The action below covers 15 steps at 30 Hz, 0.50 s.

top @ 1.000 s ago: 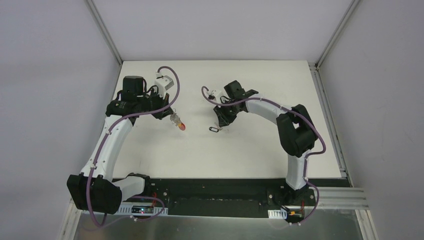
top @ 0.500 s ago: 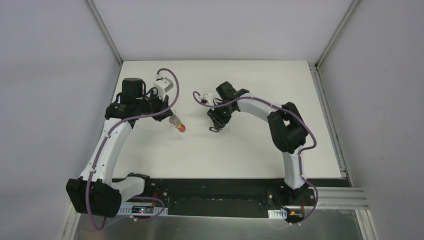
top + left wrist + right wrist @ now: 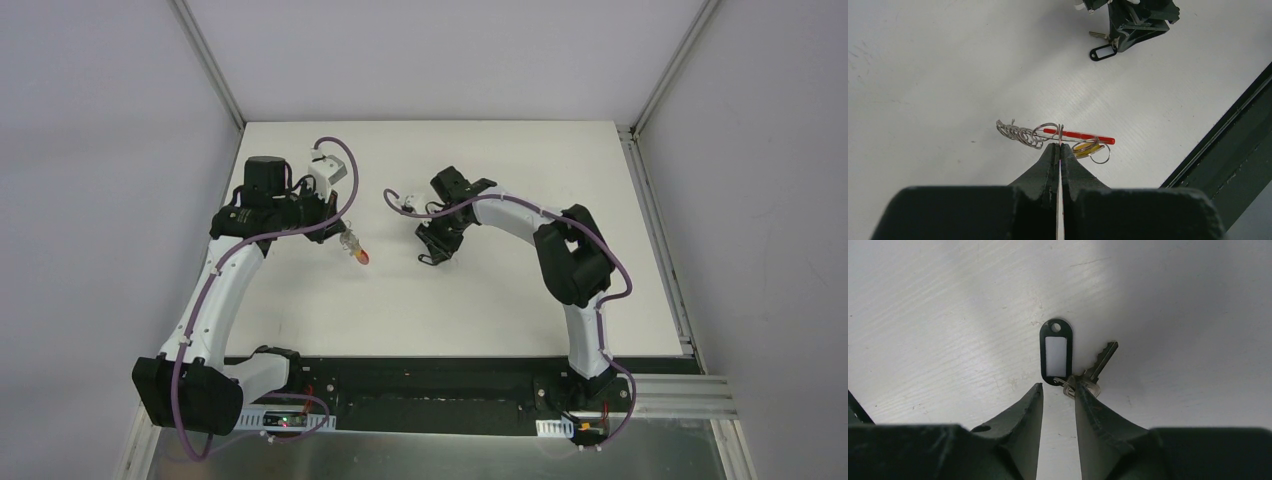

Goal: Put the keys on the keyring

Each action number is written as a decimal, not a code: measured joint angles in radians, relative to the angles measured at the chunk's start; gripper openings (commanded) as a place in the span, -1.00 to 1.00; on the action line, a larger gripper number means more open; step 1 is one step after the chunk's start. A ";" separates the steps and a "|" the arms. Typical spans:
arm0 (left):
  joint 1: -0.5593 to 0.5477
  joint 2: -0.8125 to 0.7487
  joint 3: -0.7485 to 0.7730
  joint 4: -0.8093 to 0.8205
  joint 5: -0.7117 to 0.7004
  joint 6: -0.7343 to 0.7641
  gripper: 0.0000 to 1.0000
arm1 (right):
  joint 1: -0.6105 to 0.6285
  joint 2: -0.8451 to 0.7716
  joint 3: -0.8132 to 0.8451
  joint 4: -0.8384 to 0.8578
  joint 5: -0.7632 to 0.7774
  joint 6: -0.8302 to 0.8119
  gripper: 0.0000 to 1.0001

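Black-tagged silver key (image 3: 1102,359) lying flat, red-banded keyring (image 3: 1083,135) well apart

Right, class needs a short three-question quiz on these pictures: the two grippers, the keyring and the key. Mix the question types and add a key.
1. True or false: the left gripper is shut on a wire loop of the keyring.
2. What lies beside the key, just ahead of the right gripper?
A. a black tag with a white label
B. a blue coin
C. a green pen
3. In the right wrist view, are the right gripper's fingers pressed together or apart?

Key: 1 true; 2 A; 3 apart, with a clear gap between them.
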 measured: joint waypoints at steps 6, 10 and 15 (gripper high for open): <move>0.000 0.000 -0.002 -0.001 0.000 0.000 -1.00 | 0.006 0.005 0.009 -0.011 -0.007 -0.003 -0.48; 0.000 0.000 -0.002 -0.001 0.000 0.000 -1.00 | 0.006 0.010 0.022 -0.020 -0.012 -0.009 -0.62; 0.000 0.000 -0.002 -0.001 0.000 0.001 -1.00 | 0.007 0.021 0.040 -0.037 -0.024 -0.015 -0.74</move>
